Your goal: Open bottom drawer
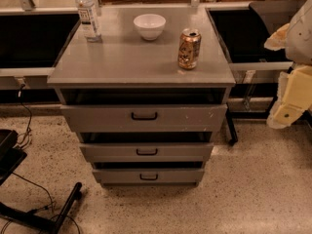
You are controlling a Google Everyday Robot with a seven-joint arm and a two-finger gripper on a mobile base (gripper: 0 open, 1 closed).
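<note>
Camera view: end effector [286, 112] far right of bottom drawer [148, 175]

Warm, amber-tinted light falls from overhead. The flat top of the grey metal desk [122, 57] takes it evenly, with a pale sheen toward the back. The round white bowl [149, 26] is the brightest spot. The orange-gold drink can [189, 48] glints on its lid and drops a short shadow at its base. Black shadow fills the gap above each drawer front, including the low grey bottom drawer [148, 176]. The cream-yellow pincer [287, 106] at the right edge is well lit.
</note>
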